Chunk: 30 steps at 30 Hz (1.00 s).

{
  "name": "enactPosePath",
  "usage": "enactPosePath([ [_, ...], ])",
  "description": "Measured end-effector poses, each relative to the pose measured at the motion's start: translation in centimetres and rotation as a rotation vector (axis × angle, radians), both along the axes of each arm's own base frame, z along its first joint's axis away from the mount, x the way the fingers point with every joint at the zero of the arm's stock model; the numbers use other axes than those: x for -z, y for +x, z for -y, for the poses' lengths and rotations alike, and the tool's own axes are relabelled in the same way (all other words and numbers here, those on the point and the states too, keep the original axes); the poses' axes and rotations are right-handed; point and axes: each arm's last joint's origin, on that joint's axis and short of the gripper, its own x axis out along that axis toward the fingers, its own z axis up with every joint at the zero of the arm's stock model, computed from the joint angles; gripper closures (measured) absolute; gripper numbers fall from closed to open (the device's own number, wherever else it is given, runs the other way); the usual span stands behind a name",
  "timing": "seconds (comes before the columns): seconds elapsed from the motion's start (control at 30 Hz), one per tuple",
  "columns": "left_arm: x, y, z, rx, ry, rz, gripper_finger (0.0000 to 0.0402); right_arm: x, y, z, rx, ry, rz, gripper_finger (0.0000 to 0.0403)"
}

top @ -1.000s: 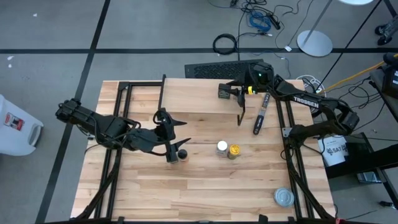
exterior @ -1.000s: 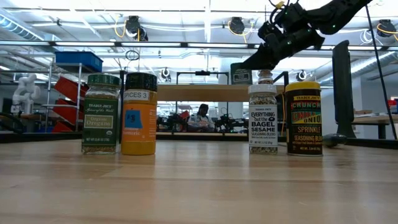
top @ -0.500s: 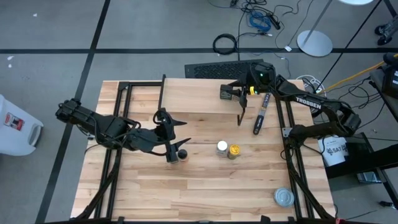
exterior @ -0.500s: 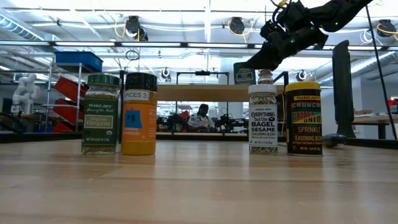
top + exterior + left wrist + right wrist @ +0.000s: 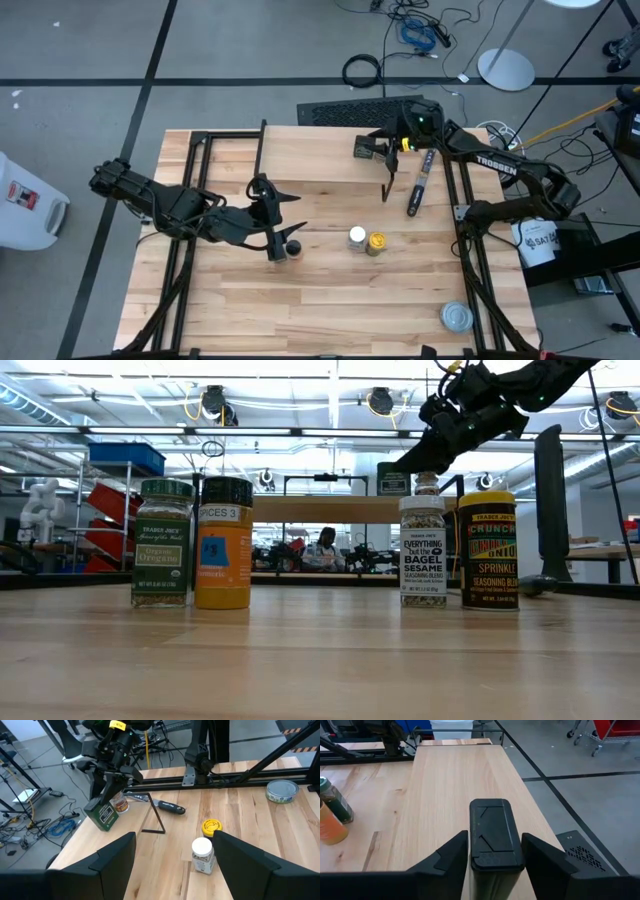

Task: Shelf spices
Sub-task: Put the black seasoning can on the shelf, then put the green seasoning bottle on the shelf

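A dark square tin [image 5: 361, 149] stands at the right end of the shelf's plank top [image 5: 320, 160], with my right gripper [image 5: 495, 855] part open around its upper part. Beside it on the plank [image 5: 320, 509] stands a small clear-brownish jar [image 5: 120, 804]. Four spices stand on the table. The white-lidded jar [image 5: 357, 237] and the yellow-lidded one [image 5: 376, 241] are at mid-table. The green-lidded jar [image 5: 162, 540] and the orange one [image 5: 223, 542] stand under my left gripper [image 5: 295, 213], which hangs open above them and holds nothing. My right gripper has the dark square tin loose between its two fingers at two opposite sides just below the lid [image 5: 475, 845]. The fingers come from the table's right side, slanting down. The tin stands with its bottom [image 5: 392, 493] on the shelf's plank.
A long thin black-handled knife [image 5: 419, 185] lies right of the shelf. A flat round silver tin [image 5: 456, 317] sits near the table's front right corner. Black frame rails [image 5: 190, 200] run along both table sides. The shelf's thin black leg [image 5: 156, 820] stands close to the tin.
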Motion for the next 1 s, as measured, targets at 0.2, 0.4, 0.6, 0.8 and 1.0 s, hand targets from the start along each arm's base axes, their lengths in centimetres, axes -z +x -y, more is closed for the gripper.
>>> enactPosePath([
  [0.2,0.0,0.0,0.0,0.0,0.001,-0.001,0.0127,-0.3,-0.2,-0.2,-0.002,-0.006,0.008,0.0218],
  [0.4,0.0,0.0,0.0,0.0,0.002,-0.002,0.0127,-2.0,-1.3,-1.2,0.005,-0.042,0.046,0.0218],
  [0.6,0.5,-0.2,-0.1,-0.007,0.004,-0.053,0.0127,-4.5,-3.2,-3.4,0.024,-0.045,0.128,0.0218],
  [0.8,2.9,-1.0,-0.2,-0.043,-0.088,-0.208,0.0127,-6.2,-4.2,-7.5,-0.07,0.03,0.191,0.0218],
  [1.0,7.2,-2.0,-0.2,-0.125,-0.119,-0.387,0.0127,-6.7,-3.7,-12.0,-0.278,0.127,0.202,0.0218],
])
